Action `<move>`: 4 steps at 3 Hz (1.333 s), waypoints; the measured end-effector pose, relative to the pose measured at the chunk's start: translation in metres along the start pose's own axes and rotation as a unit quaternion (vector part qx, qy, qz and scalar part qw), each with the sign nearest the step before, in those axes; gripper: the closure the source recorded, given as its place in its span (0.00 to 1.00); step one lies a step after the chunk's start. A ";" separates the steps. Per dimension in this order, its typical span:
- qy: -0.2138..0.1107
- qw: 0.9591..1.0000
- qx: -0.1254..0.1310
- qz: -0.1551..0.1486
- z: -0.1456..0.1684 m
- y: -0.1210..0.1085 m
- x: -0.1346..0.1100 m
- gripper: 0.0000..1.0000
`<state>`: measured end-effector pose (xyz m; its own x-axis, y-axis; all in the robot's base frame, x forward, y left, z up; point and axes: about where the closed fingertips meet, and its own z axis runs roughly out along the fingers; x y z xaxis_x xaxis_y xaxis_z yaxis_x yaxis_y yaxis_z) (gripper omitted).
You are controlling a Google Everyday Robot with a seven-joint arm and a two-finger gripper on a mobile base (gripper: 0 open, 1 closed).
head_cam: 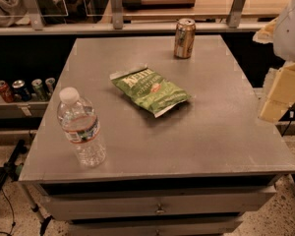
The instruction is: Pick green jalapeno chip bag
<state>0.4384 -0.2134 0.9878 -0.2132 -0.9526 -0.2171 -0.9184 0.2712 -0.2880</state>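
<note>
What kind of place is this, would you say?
Probably a lab or office test area: a grey cabinet with drawers serves as table, spare cans line a low shelf beside it, and the robot's hand hangs past its edge, apart from the green jalapeno chip bag.

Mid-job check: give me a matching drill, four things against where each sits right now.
1. green jalapeno chip bag
2. water bottle
3. gold can
4. gripper

A. upright near the table's far edge
B. beside the table's right edge, away from everything on it
C. lying flat mid-table
D. upright near the front left corner

Pairs: 1-C, 2-D, 3-A, 4-B
</note>
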 end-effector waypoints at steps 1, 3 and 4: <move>0.000 1.000 0.000 0.000 0.000 0.000 0.000 0.00; -0.039 0.999 -0.018 0.024 0.016 -0.018 -0.033 0.00; -0.074 0.995 -0.049 0.054 0.062 -0.034 -0.073 0.00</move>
<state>0.5059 -0.1449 0.9557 -0.2681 -0.8860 -0.3783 -0.9222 0.3496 -0.1654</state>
